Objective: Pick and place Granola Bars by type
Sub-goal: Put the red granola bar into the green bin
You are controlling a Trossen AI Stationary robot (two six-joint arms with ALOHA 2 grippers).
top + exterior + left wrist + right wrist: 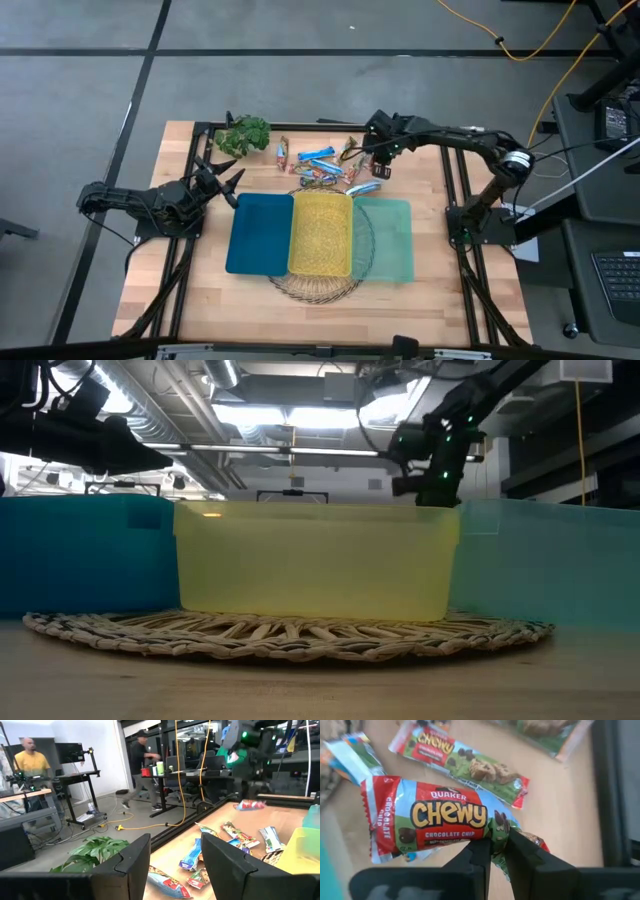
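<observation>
Several shiny wrapped granola bars (320,165) lie scattered on the wood beyond the three bins; they also show in the left wrist view (235,837). My right gripper (380,160) hovers over the right end of that scatter, shut on a red, blue and green Chewy bar (435,817), and shows above the yellow bin in the low view (430,465). My left gripper (222,182) waits open near the table's left edge, beside the plant, its fingers (172,865) apart and touching nothing. My right gripper pinches the Chewy bar between its two fingers (480,857) near one end of the wrapper (501,829), coming from above with the fingers across the bar. The bar is lifted clear of the table and juts out sideways, about level (250,805).
A dark blue bin (258,232), a yellow bin (320,235) and a pale teal bin (388,240) stand side by side on a round wicker mat (318,288). A green leafy plant (245,133) sits at the far left. People move in the room behind.
</observation>
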